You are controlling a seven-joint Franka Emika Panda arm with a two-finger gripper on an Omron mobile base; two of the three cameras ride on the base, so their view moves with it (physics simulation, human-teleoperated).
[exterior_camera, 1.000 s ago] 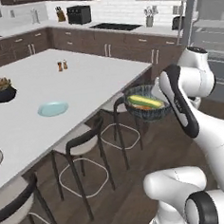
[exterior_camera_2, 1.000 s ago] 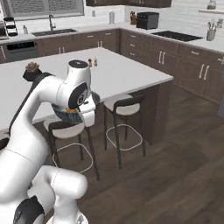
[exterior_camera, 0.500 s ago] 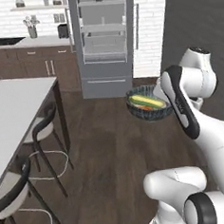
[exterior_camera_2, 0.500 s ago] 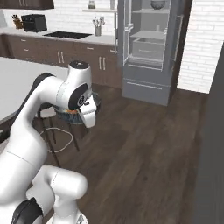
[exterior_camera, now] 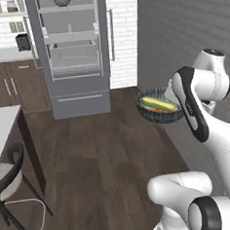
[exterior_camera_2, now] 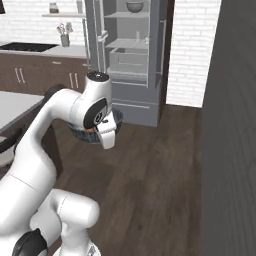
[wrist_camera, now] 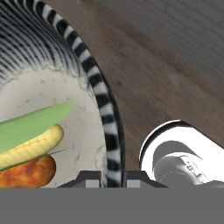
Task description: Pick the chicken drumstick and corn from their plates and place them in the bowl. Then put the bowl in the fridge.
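Currently jaws clamped tight on the rim of the bowl [wrist_camera: 107, 131]; gripper [wrist_camera: 113, 177] carries it in the air above the dark wood floor [exterior_camera: 100, 152]. Corn [exterior_camera: 158, 104] and chicken drumstick [wrist_camera: 27, 173] lie touching inside the bowl. Fridge [exterior_camera: 73, 52] stands open ahead, well apart, shelves showing. No readable writing or labels anywhere.

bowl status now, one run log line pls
bowl: carried by rim, jaws shut | contents: corn, chicken drumstick | fridge: open, ahead | step: bowl not yet in fridge
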